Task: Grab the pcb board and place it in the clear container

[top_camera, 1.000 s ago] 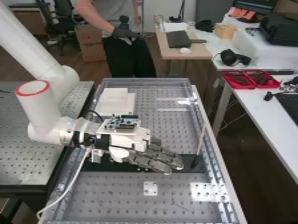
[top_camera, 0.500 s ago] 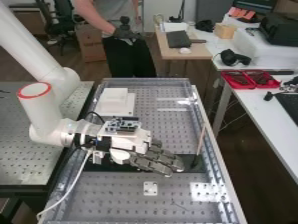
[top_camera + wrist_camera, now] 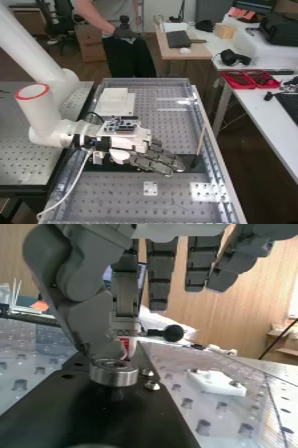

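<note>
The pcb board of the task cannot be placed with certainty relative to the hand. In the high view, the hand [image 3: 151,159] is above a dark strip [image 3: 118,167] that crosses the perforated bench [image 3: 159,122], its fingers extended and slightly relaxed; I cannot tell whether it has hold of anything. A circuit board [image 3: 122,124] sits on top of the white mount [image 3: 136,137] behind those fingers. Just beyond the fingertips, a thin stick [image 3: 201,140] rises from a dark base. A small white plate [image 3: 151,188] lies on the hand's nearer side, towards the bench's near end, and a white stepped block [image 3: 115,102] sits on its farther side. In the wrist view, most of the fingers hang straight and apart, while the thumb slants down to a round metal ring [image 3: 114,372] on the dark strip; whether they touch is unclear. Two screw heads [image 3: 152,385] sit beside that ring, and the small white plate is farther from the thumb, beside the strip.
</note>
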You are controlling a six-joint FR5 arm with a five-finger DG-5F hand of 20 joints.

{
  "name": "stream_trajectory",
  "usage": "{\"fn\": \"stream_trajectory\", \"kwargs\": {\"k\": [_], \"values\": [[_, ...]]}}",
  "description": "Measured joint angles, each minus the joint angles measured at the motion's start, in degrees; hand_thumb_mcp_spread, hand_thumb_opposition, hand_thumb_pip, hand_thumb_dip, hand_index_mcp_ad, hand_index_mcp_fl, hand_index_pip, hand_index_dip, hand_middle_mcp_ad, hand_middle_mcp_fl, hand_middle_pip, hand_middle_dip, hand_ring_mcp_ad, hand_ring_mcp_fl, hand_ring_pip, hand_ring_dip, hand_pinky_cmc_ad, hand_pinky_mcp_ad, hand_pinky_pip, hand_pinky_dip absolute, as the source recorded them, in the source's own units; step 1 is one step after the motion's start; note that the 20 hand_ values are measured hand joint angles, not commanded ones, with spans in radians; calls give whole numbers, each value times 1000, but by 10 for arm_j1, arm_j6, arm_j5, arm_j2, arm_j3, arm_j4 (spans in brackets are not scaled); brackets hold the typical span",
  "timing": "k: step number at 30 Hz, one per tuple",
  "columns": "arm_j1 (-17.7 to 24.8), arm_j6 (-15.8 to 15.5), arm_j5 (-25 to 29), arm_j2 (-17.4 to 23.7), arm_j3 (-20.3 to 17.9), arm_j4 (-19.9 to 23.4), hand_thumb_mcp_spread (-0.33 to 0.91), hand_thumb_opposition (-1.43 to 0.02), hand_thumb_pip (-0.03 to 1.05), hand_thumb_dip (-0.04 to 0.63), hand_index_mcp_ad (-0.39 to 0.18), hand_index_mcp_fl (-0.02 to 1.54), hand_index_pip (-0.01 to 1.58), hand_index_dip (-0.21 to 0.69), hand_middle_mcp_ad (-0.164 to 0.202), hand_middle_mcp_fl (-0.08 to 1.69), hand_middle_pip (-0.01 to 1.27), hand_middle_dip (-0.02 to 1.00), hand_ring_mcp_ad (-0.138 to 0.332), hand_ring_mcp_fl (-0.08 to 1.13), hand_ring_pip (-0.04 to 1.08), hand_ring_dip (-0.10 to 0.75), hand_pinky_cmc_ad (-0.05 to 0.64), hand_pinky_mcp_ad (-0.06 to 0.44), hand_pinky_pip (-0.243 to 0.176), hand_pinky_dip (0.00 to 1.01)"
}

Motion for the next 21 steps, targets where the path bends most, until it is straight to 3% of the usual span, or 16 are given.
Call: {"fn": "stream_trajectory", "kwargs": {"k": [10,15,21], "values": [[3,6,5,23,-1,-4,480,-923,648,284,-84,518,1510,0,40,328,124,175,148,98,101,26,314,134,-28,194],[7,6,8,54,-1,-17,480,-923,646,284,-84,527,1510,0,40,326,124,175,145,112,101,26,328,134,-28,194],[30,8,6,121,-13,-31,480,-920,646,284,-84,527,1510,0,45,328,124,175,148,113,101,26,328,133,-28,194]]}}
